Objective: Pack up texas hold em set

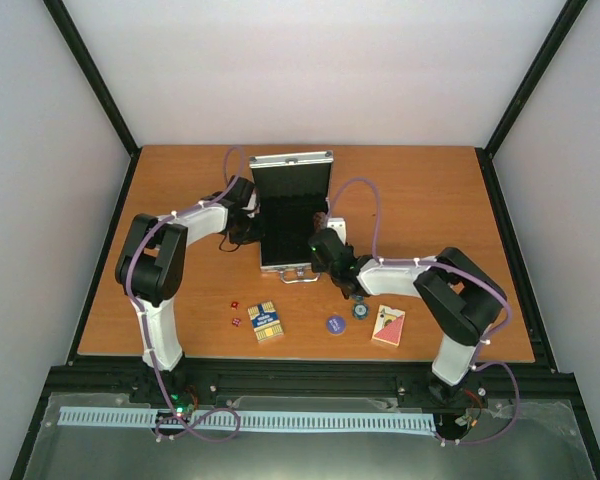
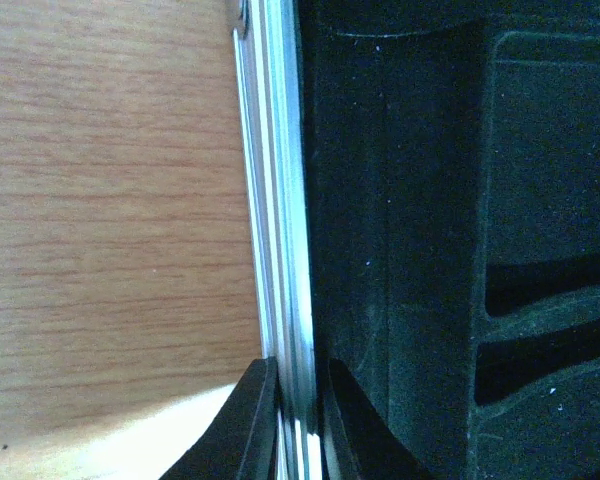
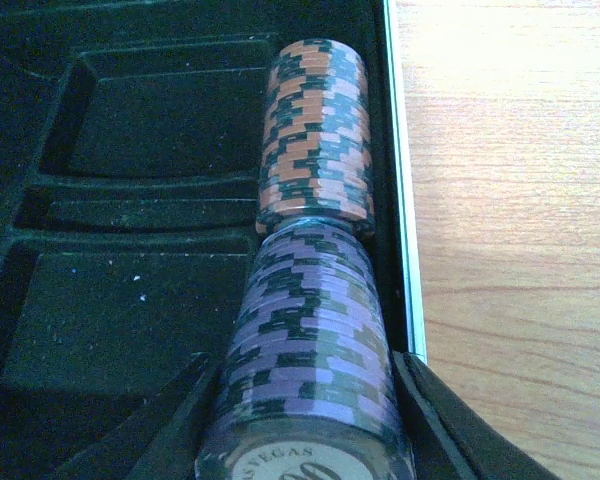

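The silver case [image 1: 292, 165] stands open at the back middle, lid upright, black-lined tray [image 1: 283, 232] flat. My left gripper [image 1: 246, 226] is shut on the tray's silver left wall [image 2: 278, 250], one finger [image 2: 248, 425] outside and one inside. My right gripper [image 1: 325, 245] is at the tray's right side, shut on a stack of purple chips [image 3: 310, 340] lying in the right-hand groove, end to end with an orange stack [image 3: 315, 130]. On the table lie two red dice [image 1: 235, 312], a blue-yellow deck [image 1: 266, 322], a blue disc [image 1: 334, 324], a small chip stack [image 1: 360, 309] and a red deck [image 1: 388, 326].
Empty black compartments [image 3: 160, 130] fill the tray left of the chip groove. Bare wooden table [image 1: 430, 200] lies to the right of the case and to its left [image 2: 110, 200]. Black frame rails edge the table.
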Action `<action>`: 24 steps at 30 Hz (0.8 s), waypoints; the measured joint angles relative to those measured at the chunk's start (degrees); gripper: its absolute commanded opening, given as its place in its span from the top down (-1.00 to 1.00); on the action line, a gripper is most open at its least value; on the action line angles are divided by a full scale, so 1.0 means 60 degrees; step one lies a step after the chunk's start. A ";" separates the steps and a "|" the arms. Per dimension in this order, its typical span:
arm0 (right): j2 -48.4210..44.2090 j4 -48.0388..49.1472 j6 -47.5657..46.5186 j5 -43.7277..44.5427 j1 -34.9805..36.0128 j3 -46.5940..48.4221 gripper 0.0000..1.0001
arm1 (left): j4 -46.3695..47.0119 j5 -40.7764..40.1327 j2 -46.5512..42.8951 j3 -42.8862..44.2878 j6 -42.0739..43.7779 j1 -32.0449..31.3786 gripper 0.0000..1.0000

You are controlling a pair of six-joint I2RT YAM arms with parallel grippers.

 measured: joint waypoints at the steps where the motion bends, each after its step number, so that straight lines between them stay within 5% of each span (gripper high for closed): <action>1: 0.0102 0.0098 0.0044 0.0084 0.0000 0.0036 0.94 | 0.0007 -0.0004 0.0000 0.0000 0.0000 0.0000 0.98; 3: 0.0266 0.0277 0.0142 0.0189 0.0004 0.0091 0.93 | 0.0047 -0.0015 0.0004 -0.0004 -0.0004 0.0000 0.98; 10: 0.1042 0.0736 0.0568 0.0437 0.0011 0.0477 0.35 | 0.0193 -0.0149 0.0033 -0.0007 -0.0098 0.0015 0.98; 20: 0.0667 0.0270 0.0466 -0.0572 -0.0015 0.0474 -0.95 | 0.0208 -0.0120 0.0047 0.0011 -0.0109 0.0036 0.99; 24: -0.0106 -0.0816 0.0186 -0.1621 0.0018 0.0350 -1.00 | 0.0182 -0.0109 0.0055 0.0033 -0.0029 0.0029 0.99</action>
